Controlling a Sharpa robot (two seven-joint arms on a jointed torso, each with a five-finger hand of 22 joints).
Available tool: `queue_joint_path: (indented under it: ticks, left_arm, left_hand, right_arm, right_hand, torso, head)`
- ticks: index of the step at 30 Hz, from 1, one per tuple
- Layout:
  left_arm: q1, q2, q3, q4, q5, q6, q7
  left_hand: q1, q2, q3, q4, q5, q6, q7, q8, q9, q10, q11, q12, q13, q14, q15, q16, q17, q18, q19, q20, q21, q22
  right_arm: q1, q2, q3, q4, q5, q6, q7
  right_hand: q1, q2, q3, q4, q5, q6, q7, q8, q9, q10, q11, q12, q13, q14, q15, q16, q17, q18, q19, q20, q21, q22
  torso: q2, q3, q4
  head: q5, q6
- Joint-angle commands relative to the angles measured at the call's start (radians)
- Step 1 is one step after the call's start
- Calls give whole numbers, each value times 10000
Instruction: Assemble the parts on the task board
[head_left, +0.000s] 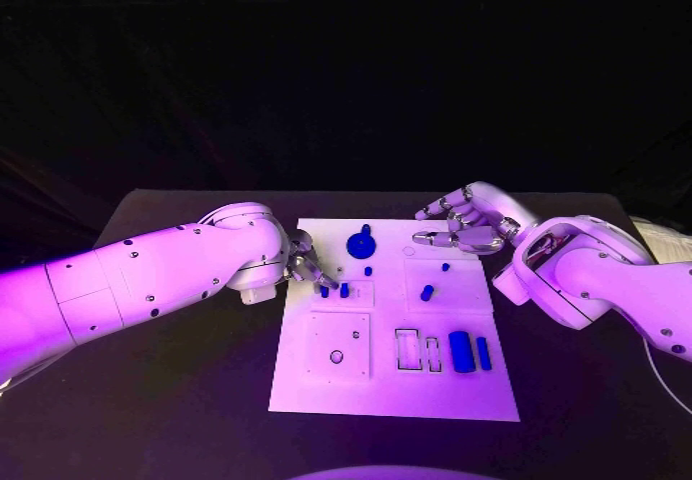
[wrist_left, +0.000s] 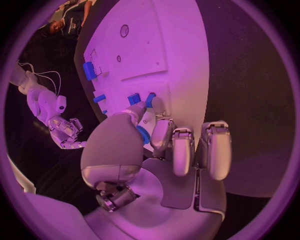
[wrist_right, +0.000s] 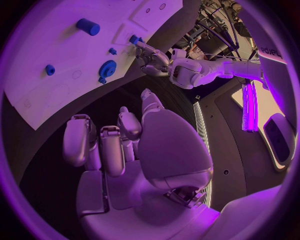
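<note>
The white task board (head_left: 389, 390) lies mid-table. On it are a blue gear (head_left: 361, 243), a blue peg (head_left: 427, 292) and two blue blocks (head_left: 460, 351) near its right edge. My left hand (head_left: 303, 264) sits at the board's left edge with its fingertips (wrist_left: 141, 107) down beside two small blue parts (head_left: 333, 291) (wrist_left: 133, 99). A further blue part (wrist_left: 144, 135) shows between its thumb and a curled finger. My right hand (head_left: 464, 226) hovers over the board's far right corner, fingers apart and holding nothing. The right wrist view shows the gear (wrist_right: 107, 68) and my left hand (wrist_right: 153, 57).
The board has empty slots (head_left: 408, 350) and a recessed square with a hole (head_left: 338, 355) near its front. Black table (head_left: 173, 400) surrounds the board on all sides. My left forearm (head_left: 159, 275) lies across the table's left part.
</note>
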Motion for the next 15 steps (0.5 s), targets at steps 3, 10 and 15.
queue_joint_path:
  ticks: [3, 10, 15]
  left_arm:
    - [-89, 1, -66, -49, 70, 248, -377]
    - [-92, -94, -57, 21, 204, -65, -338]
    - [-93, -252, -45, 126, 286, -290, -321]
  left_hand:
    - [-153, 19, -311, 147, -86, 3, 79, 61, 21, 50, -8, 40, 26, 1037, -63, 31, 2635, -208, 1024, -86, 37, 2574]
    - [-1152, 337, -1765, 870, -383, -20, 70, 160, 48, 62, -15, 81, 79, 1037, -77, 31, 2635, -222, 1046, -100, 83, 2612]
    - [-1467, 549, -2155, 880, -570, -38, 67, 188, 53, 51, -19, 64, 62, 1037, -81, 31, 2635, -224, 1050, -105, 90, 2618]
  right_arm:
    - [-10, 7, 0, 30, -15, 118, 67]
    - [-20, 6, 0, 14, -14, 128, 75]
    - [-35, -8, -1, 6, -13, 134, 74]
  right_hand:
    - [18, 34, -49, 6, 66, 62, 5, -2, 14, -22, -66, -34, -10, 713, -83, -67, 1141, 118, -54, -36, -34, -15]
    - [20, 34, -53, 6, 67, 60, 5, -3, 14, -24, -66, -36, -11, 711, -83, -73, 1133, 118, -54, -36, -35, -16]
    - [20, 34, -53, 6, 67, 60, 5, -3, 14, -24, -66, -36, -11, 711, -83, -73, 1133, 118, -54, -36, -35, -16]
  torso:
    - [3, -3, 3]
    - [-2, -11, 2]
    - [-3, -9, -5]
  head:
    - [-1, 2]
    - [-6, 29]
    - [-13, 48]
